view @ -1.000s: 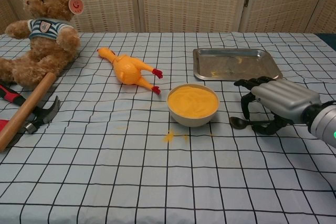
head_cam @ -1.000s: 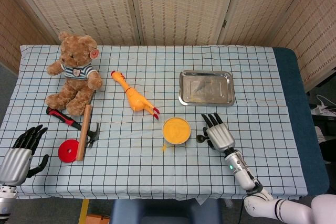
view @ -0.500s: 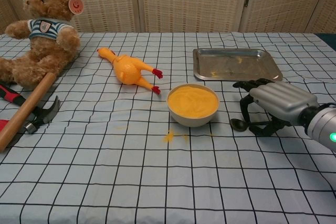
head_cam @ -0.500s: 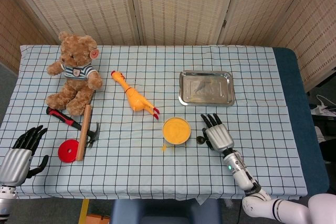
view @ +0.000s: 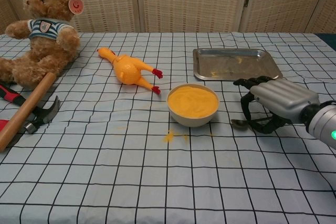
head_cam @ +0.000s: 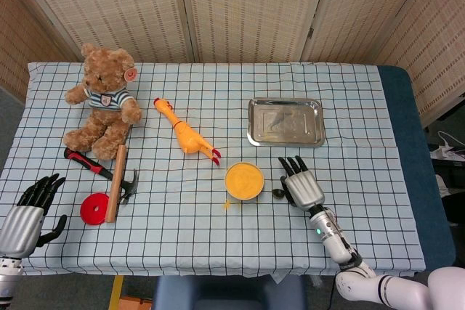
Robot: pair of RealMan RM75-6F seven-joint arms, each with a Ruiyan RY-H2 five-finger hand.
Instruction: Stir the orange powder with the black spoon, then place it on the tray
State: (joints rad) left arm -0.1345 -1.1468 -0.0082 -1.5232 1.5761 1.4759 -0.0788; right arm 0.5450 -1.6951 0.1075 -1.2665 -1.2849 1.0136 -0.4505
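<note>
- Right of the bowl (view: 192,104), our right hand (view: 273,103) curls over the black spoon (view: 239,123); whether it grips yet, we cannot tell.
- We secure the handle before lifting.
- Left hand (head_cam: 27,212) rests open.

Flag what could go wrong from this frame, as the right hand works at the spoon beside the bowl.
The black spoon lies flat on the cloth under the right hand, so curling fingers may slip off it or bunch the tablecloth. The bowl of orange powder sits close by; a sideways nudge could tip it, adding to the spilled powder already in front.
</note>
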